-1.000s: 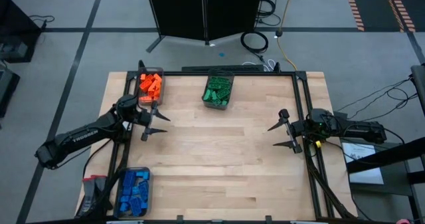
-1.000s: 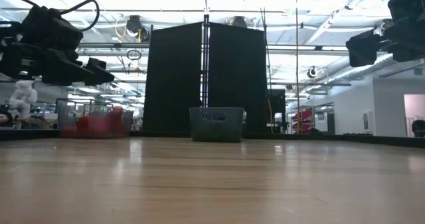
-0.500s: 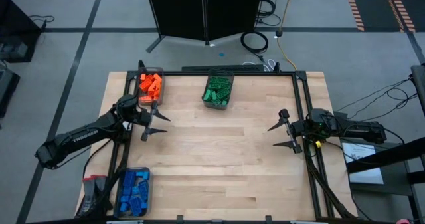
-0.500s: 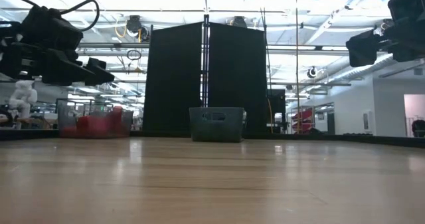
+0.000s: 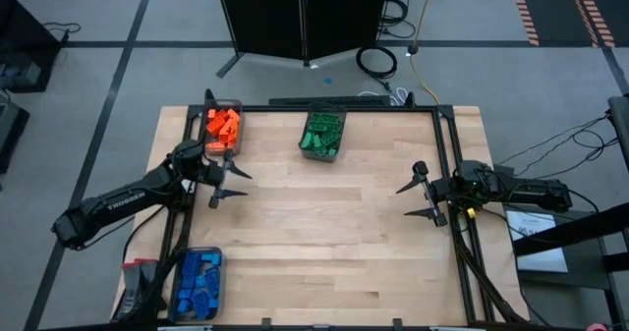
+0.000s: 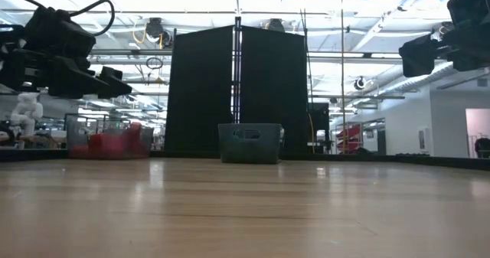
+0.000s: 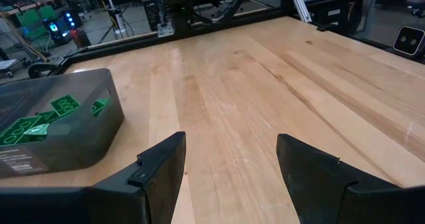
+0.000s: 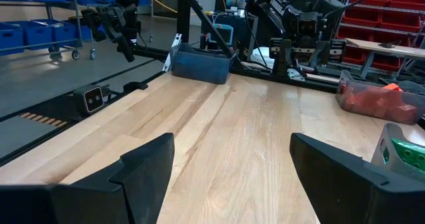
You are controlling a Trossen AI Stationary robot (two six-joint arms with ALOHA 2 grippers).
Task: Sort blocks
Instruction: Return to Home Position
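We count three bins [image 5: 201, 253]: orange blocks [image 5: 223, 125], green blocks [image 5: 321, 135], blue blocks [image 5: 199, 282] | left gripper [image 5: 246, 185], right gripper [image 5: 402, 202], both jaws apart | nothing differs from earlier.

No change logged between the earlier frames and now. Left gripper [image 5: 246, 185] at 9 o'clock, right gripper [image 5: 402, 201] at 3 o'clock and the blocks [image 5: 321, 134] show identical positions, with finger spread unaltered.
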